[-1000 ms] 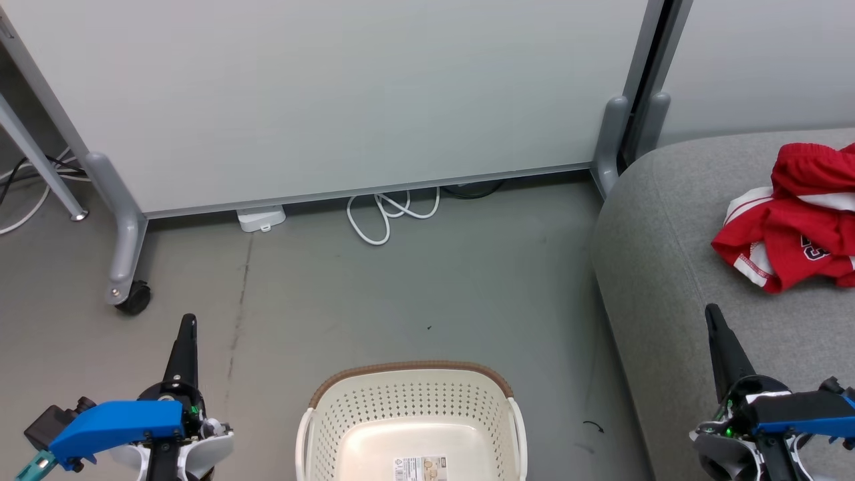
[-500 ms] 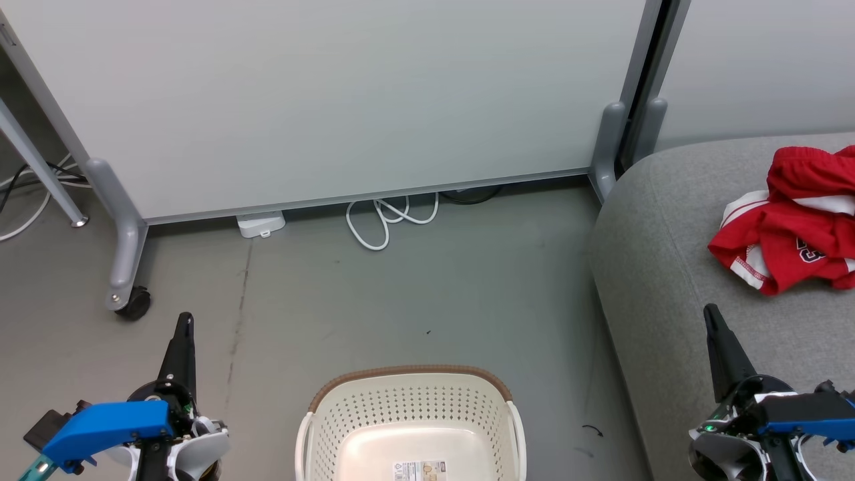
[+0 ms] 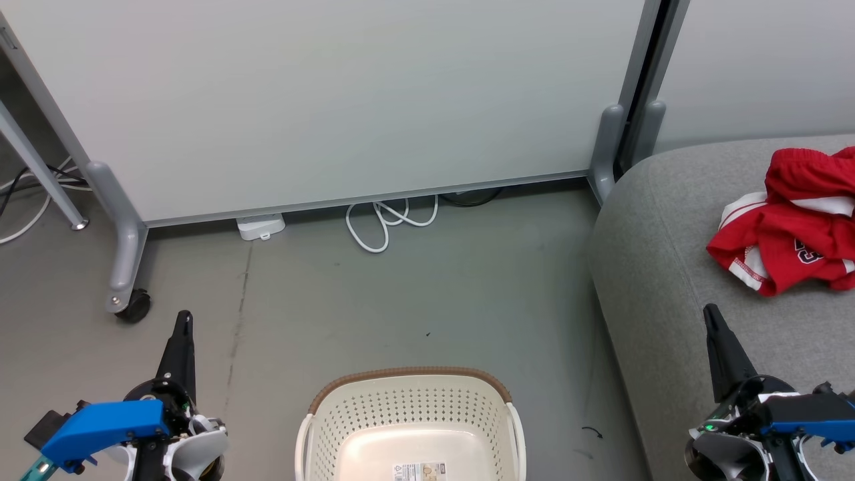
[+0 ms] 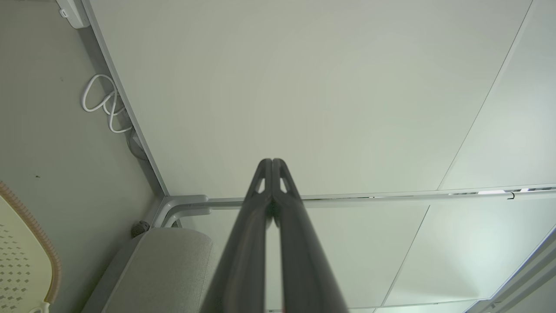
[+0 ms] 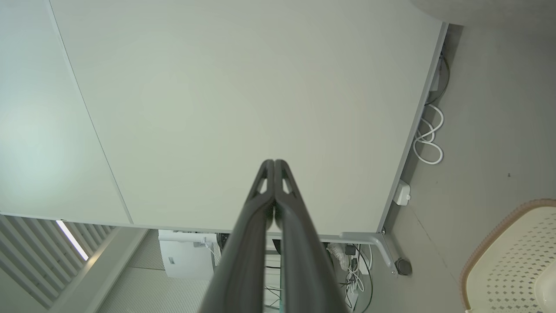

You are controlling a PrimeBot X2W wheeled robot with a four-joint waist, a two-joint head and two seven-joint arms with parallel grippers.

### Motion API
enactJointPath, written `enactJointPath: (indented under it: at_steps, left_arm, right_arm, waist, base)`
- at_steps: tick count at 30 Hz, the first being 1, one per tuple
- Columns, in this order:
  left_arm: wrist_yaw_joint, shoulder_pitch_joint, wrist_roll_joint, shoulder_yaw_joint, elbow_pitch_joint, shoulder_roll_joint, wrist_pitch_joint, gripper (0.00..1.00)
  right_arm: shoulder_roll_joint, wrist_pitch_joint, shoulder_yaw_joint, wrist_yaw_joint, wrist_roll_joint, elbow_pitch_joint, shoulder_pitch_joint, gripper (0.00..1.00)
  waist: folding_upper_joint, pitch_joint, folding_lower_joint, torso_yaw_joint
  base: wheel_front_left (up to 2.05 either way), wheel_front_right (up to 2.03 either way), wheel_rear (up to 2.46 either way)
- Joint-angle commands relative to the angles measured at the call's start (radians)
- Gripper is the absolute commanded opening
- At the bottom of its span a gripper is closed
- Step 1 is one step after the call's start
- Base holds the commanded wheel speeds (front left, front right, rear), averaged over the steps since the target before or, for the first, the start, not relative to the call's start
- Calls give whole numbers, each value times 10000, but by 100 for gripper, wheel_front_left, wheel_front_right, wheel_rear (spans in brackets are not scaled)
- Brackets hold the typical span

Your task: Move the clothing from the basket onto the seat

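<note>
I judge little can go wrong now. The basket [image 3: 409, 374], on the floor [image 3: 427, 280] at centre, looks empty where I see it, but its near part is cut off, so something could hide there. Right of it, the red clothes [image 3: 788, 247] lie heaped on the grey seat [image 3: 661, 267]; a careless swing of my right arm could drag them off. My left pincer [image 3: 184, 319] hangs over the floor left of the basket, closed together and pointing forward. My right pincer [image 3: 709, 312] is over the seat near the clothes, also closed together, holding nothing.

red clothing [image 3: 788, 250] on grey seat [image 3: 668, 280]
</note>
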Motion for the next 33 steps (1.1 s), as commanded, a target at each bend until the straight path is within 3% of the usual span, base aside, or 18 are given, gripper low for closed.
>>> enactJointPath:
  at_steps: [1,33]
  left_arm:
    - [-92,-96,-18,30,-32,-6,37,0]
    - [-91,-95,-21,26,-35,-6,34,0]
  right_arm:
    - [-55,24,-14,7,25,15,-134,0]
    - [-55,23,-12,7,27,15,-132,0]
  waist:
    - [-1,1,0,0]
    - [-1,1,0,0]
  base:
    - [0,0,0]
    - [0,0,0]
